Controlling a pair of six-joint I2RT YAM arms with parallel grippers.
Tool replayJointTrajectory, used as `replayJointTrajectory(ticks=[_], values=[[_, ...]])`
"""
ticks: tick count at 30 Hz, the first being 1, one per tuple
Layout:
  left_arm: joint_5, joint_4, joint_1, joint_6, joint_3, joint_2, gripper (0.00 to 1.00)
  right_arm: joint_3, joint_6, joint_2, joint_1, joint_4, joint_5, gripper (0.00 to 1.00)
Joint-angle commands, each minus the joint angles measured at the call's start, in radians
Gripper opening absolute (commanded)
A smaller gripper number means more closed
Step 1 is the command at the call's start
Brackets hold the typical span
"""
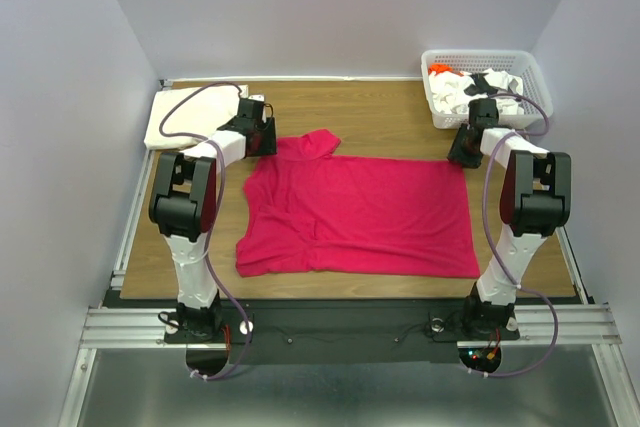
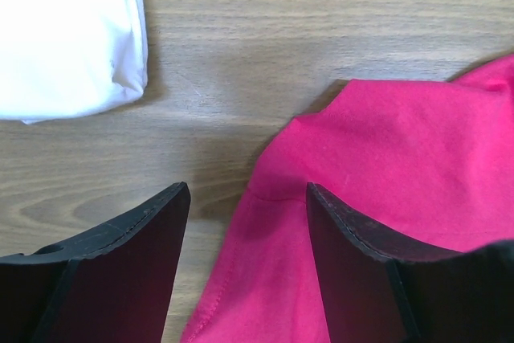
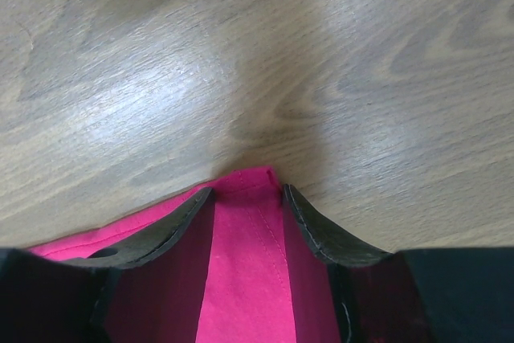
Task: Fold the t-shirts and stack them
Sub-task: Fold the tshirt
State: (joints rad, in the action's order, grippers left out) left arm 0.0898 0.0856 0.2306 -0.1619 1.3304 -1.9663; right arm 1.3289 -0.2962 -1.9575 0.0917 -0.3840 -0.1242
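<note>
While the magenta t-shirt (image 1: 360, 212) lies spread on the table (image 1: 390, 112), left fingers (image 2: 136, 238) stand released astride its far-left edge. Right fingers (image 3: 161, 234), also released, straddle its far-right corner. Folded cream t-shirt (image 1: 190, 112) at far left.

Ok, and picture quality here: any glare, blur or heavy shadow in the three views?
Top external: even light, sharp, only soft shadows; the magenta-red t-shirt reads cleanly. Left wrist: the cream-white t-shirt is nearly blown out; the left gripper is dark, with little detail. Right wrist: a broad glare patch on the table; the right gripper looks slightly soft up close.
</note>
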Motion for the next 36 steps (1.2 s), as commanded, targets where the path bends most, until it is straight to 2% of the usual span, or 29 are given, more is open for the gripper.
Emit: replayJointTrajectory(ticks=[1,10,14,19,32,36], values=[[0.022,-0.018,-0.004,0.024,0.056,-0.014,0.70,-0.022,0.012,-0.026,0.006,0.042,0.000,0.45],[0.016,-0.018,-0.002,0.021,0.087,-0.068,0.67,-0.028,0.017,-0.018,0.008,0.040,0.008,0.44],[0.022,0.008,-0.004,0.024,0.093,-0.092,0.59,-0.028,0.017,0.000,0.006,0.040,-0.005,0.44],[0.025,0.032,-0.002,0.035,0.069,-0.111,0.43,0.009,0.037,0.028,0.006,0.039,-0.029,0.44],[0.036,0.054,0.015,0.061,0.066,-0.111,0.24,0.033,0.057,-0.023,0.006,0.034,0.032,0.45],[0.034,0.054,0.013,0.062,0.066,-0.111,0.17,0.013,0.068,-0.049,0.006,0.033,0.035,0.40]])
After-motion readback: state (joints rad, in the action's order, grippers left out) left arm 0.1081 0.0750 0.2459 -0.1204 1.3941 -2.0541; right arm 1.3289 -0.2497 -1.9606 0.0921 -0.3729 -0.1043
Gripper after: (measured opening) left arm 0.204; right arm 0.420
